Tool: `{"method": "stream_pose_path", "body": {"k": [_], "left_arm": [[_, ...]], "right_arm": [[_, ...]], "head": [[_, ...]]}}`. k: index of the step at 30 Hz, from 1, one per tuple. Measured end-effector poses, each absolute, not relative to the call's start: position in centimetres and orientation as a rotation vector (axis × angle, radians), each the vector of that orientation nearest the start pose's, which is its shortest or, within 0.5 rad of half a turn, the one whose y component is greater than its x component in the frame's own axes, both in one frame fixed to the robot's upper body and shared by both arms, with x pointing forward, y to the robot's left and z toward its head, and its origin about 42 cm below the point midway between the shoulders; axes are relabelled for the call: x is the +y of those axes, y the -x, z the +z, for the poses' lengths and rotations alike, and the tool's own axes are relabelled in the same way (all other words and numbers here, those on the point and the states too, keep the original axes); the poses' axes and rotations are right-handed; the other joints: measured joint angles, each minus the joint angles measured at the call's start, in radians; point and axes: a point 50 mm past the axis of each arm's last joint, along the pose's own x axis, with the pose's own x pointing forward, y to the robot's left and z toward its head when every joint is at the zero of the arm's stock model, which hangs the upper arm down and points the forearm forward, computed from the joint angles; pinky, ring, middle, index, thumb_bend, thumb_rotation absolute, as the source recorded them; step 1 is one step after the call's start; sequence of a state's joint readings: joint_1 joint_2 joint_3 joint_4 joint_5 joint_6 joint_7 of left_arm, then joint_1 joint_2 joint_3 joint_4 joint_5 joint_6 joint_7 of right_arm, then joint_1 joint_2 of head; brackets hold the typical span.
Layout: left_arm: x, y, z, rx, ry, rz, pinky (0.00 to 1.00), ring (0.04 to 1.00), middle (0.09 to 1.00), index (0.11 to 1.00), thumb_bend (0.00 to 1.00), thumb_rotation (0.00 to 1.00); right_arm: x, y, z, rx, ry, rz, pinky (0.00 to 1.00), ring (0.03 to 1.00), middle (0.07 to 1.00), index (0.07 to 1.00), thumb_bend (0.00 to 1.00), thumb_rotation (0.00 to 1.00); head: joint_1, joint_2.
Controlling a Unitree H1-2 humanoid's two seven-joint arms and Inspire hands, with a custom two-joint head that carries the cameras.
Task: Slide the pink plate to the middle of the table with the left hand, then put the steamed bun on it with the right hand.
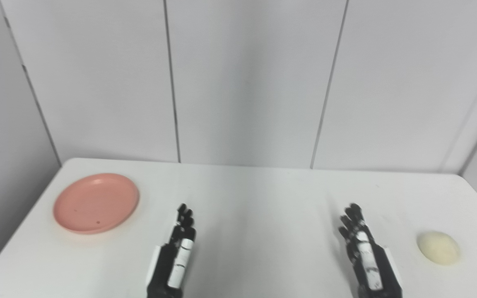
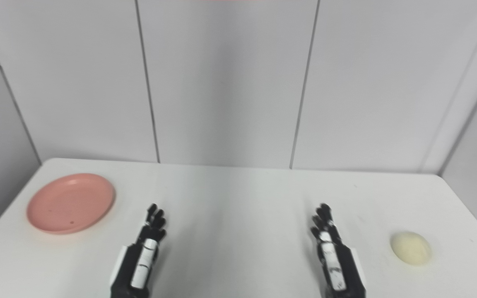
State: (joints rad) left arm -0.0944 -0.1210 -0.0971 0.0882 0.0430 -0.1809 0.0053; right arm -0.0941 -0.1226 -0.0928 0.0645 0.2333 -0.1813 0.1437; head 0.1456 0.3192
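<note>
The pink plate lies empty on the white table at the far left. The pale steamed bun sits on the table at the right. My left hand is open and empty, fingers stretched forward, to the right of the plate and a little nearer to me, apart from it. My right hand is open and empty, left of the bun and apart from it. Both also show in the right eye view: left hand, right hand, plate, bun.
A grey panelled wall stands right behind the table's far edge. The table's left edge runs close to the plate and its right edge close to the bun.
</note>
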Motion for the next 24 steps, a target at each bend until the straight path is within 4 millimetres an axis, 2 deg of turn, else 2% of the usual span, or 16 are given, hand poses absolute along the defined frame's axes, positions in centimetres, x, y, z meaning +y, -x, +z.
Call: {"method": "stream_pose_path", "body": {"k": [5, 13, 16, 24], "left_arm": [[12.6, -31.3, 11.6, -0.21, 0.075, -0.125, 1.0, 1.0, 1.0, 1.0, 0.59, 0.87], [12.1, -31.7, 11.6, -0.22, 0.054, -0.121, 1.0, 0.982, 1.0, 1.0, 0.59, 0.87], [12.0, -31.7, 11.6, -0.219, 0.05, -0.119, 0.99, 0.978, 1.0, 1.0, 0.59, 0.86], [11.9, -31.7, 11.7, -0.222, 0.04, -0.122, 0.99, 0.99, 1.0, 1.0, 0.62, 0.9]], "right_arm": [[-27.1, -31.7, 12.4, -0.251, -0.095, 0.053, 1.0, 1.0, 1.0, 1.0, 0.66, 0.92], [-27.4, -32.0, 12.4, -0.25, -0.098, 0.055, 1.0, 1.0, 1.0, 1.0, 0.67, 0.91], [-27.5, -32.0, 12.4, -0.251, -0.099, 0.062, 1.0, 1.0, 1.0, 1.0, 0.68, 0.92], [-27.6, -32.0, 12.5, -0.255, -0.103, 0.064, 1.0, 1.0, 1.0, 1.0, 0.69, 0.93]], "head": [[0.026, -0.025], [0.052, -0.025], [0.072, -0.006], [0.063, 0.024]]}}
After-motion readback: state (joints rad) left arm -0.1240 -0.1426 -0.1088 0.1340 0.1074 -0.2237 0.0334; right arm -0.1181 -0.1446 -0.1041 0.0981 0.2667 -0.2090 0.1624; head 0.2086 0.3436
